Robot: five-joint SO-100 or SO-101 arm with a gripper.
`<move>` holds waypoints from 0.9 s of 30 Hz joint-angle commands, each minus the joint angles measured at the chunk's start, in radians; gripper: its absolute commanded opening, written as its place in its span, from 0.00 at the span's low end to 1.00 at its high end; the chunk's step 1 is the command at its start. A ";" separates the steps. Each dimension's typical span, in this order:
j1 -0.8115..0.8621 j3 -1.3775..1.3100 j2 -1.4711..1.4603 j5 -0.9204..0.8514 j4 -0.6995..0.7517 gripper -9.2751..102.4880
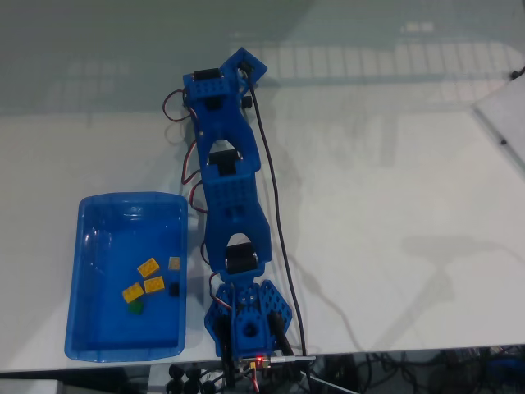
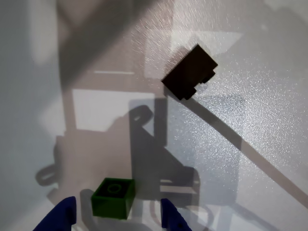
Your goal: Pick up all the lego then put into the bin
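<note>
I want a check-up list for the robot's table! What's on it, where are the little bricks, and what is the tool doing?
Surface: white table, glossy, with light patches and shadows.
Job's things: blue bin at the left in the fixed view, holding three yellow-orange bricks, a tan brick, a black brick and a green brick. In the wrist view a dark green brick and another dark brick lie on the table.
Clutter: nothing seen.
Tool: tool open, blue fingertips either side of the dark green brick, not touching it.
Cables: black cable along the blue arm.
Surroundings: a white sheet or board at the right edge.
</note>
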 commanded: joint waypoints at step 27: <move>-0.006 -0.138 -0.055 -0.026 0.038 0.14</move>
